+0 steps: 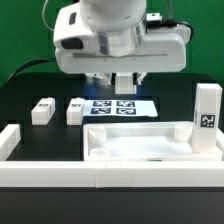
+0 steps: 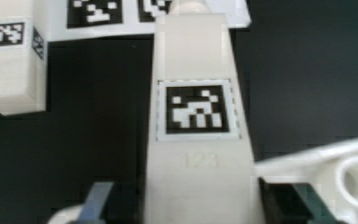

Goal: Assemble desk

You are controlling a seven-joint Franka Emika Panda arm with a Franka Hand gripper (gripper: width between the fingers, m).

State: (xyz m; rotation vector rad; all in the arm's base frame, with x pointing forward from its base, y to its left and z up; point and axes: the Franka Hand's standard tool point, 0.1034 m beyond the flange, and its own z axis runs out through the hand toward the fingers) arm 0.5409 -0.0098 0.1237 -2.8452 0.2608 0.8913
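hanging over the marker board [image 1: 120,106] at the back of the black table [image 1: 40,85], the gripper [image 1: 125,84] is pinching one white leg post [image 2: 194,90]. its dark fingers [image 2: 98,203] are pressing against the two long sides of this post. in the wrist view the post is running lengthways through the middle of the picture, with its black-white tag facing the camera.

a second leg post [image 1: 42,110] and a third leg post [image 1: 75,110] are lying flat on the table toward the exterior view's left, near each other but apart. an upright leg post [image 1: 207,118] is standing at the exterior view's right, in the right corner of the desk panel [image 1: 150,150]. the panel is lying flat with its raised rim up, in front of the marker board. the long low rail [image 1: 45,170] is running across the front of the table, before the panel.

a rounded white shape [image 2: 336,170] is showing beside the pinched post in the wrist view; it is possibly part of the panel, but the close view is not settling this.
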